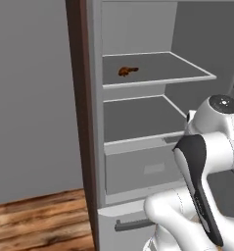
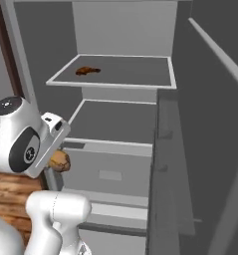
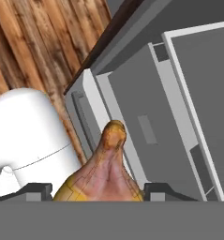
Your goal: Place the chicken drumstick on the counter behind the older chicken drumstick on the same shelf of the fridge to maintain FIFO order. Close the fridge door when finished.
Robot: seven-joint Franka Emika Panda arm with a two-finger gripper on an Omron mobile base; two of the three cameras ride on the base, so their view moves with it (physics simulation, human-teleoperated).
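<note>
Two drumsticks showed: a pink and yellow, raw-looking chicken drumstick (image 3: 106, 176) sat clamped between the jaws of the white arm's dark two-finger gripper (image 3: 98, 190), bone end pointing away from the hand. Well above the jaws, the small reddish-brown older drumstick (image 1: 128, 71) lay on the upper pale-grey shelf (image 1: 187, 77) of the open tall grey fridge (image 2: 125, 30).

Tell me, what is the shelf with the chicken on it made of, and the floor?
The shelf looks like smooth grey plastic or frosted glass with a white edge; flat colour leaves that open. The floor looks like wood: brown planks with grain.
</note>
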